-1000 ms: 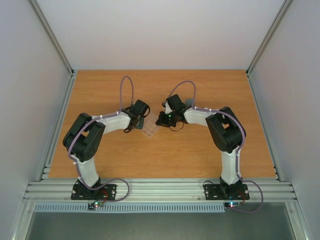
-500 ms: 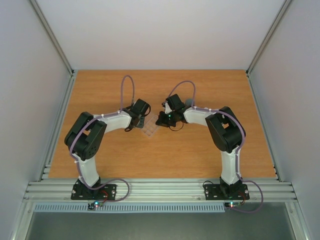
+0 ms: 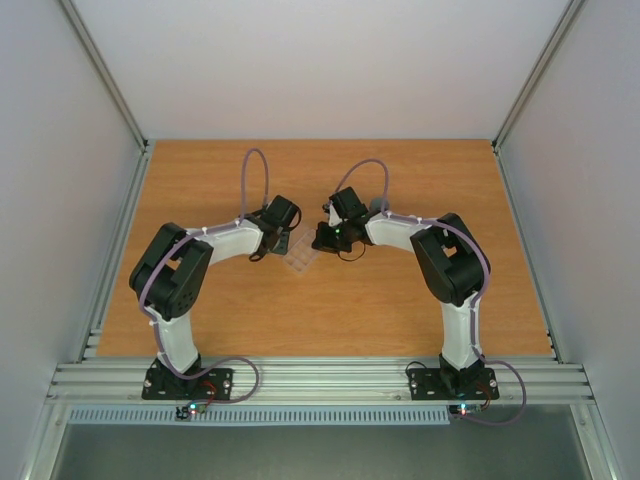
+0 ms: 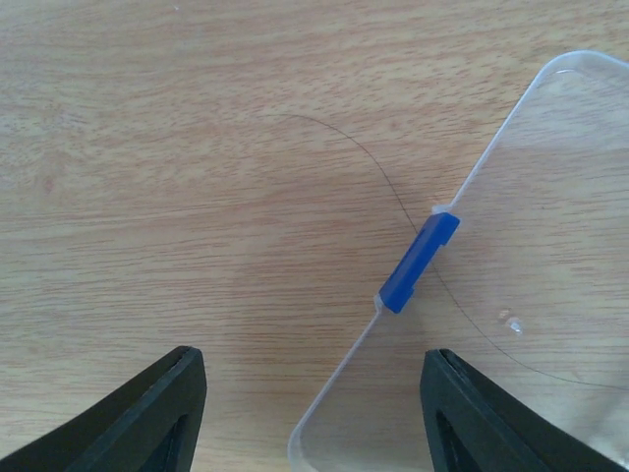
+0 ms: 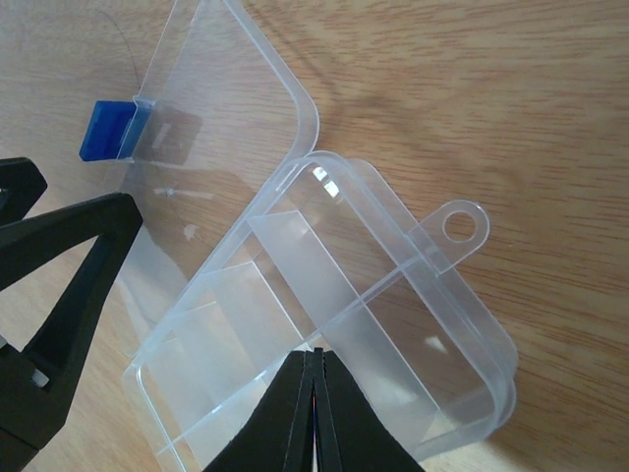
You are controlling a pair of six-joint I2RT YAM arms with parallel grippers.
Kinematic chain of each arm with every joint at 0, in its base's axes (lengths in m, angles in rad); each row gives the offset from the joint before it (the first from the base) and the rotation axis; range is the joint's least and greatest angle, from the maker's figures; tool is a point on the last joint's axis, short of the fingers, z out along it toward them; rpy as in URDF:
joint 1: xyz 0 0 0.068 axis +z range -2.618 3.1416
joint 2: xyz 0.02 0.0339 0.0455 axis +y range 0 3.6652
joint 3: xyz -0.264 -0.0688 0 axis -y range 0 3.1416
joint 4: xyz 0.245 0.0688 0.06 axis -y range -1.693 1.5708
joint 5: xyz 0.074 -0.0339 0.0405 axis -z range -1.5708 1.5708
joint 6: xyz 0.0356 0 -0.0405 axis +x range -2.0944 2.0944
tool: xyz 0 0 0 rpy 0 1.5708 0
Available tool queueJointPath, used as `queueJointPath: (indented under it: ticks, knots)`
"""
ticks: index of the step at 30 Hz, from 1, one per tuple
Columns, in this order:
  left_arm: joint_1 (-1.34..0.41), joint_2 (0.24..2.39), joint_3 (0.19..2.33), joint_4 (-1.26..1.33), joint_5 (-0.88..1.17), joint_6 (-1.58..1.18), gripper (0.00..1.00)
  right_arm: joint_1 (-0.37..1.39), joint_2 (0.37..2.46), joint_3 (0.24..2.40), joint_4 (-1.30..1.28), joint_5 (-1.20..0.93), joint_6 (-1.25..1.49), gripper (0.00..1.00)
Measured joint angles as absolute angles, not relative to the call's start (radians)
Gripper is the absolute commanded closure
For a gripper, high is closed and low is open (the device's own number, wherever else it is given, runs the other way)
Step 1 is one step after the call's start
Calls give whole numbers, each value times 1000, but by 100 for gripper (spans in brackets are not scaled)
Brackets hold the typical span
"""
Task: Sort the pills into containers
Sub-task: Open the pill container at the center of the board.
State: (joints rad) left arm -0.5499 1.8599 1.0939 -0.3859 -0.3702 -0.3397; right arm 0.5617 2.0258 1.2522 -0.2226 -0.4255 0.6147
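— In the middle of the bench (image 3: 420,180), what lies between the two arms?

— A clear plastic pill box (image 3: 298,262), flat on the wood. It sits just below the two gripper heads in the overhead view, with the left gripper (image 3: 284,240) at its upper left and the right gripper (image 3: 320,242) at its upper right.

— Is the box open?

— Yes. In the right wrist view the lid (image 5: 216,79) is swung back toward the upper left of the frame, its blue latch (image 5: 106,130) at the far edge. The tray fills the centre, and thin clear walls split it into cells (image 5: 339,270). A round hanging loop (image 5: 459,225) sticks out from its right side.

— And the right gripper?

— Its fingers are pressed together, with only a hairline between them. The tips come up from the bottom centre of the frame, over the tray's near wall. I cannot tell whether they touch the plastic.

— The left one?

— Spread wide. In its own view the left gripper (image 4: 313,379) shows one dark finger at the lower left and one at the lower right. The rounded corner of the lid (image 4: 550,226) lies between them, nearer the right finger. The blue latch (image 4: 420,261) sits on the lid's edge, centre right. The fingers (image 5: 79,246) also show at the left edge of the right wrist view, apart.

— Any pills?

— None to be seen in the box's visible cells or on the wood near it. Elsewhere on the bench, any would be too small to make out in any view.
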Motion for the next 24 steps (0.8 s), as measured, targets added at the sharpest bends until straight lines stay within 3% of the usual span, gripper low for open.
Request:
queueJointPath:
  ticks: [17,24]
  knots:
    - [-550,1783,1119,-412,-339,-341,32,572,2024,1322,-234,-350,607,94]
    - [-550,1769,1129,-424,-340,-341,32,584,2023,1344,-238,-331,597,86]
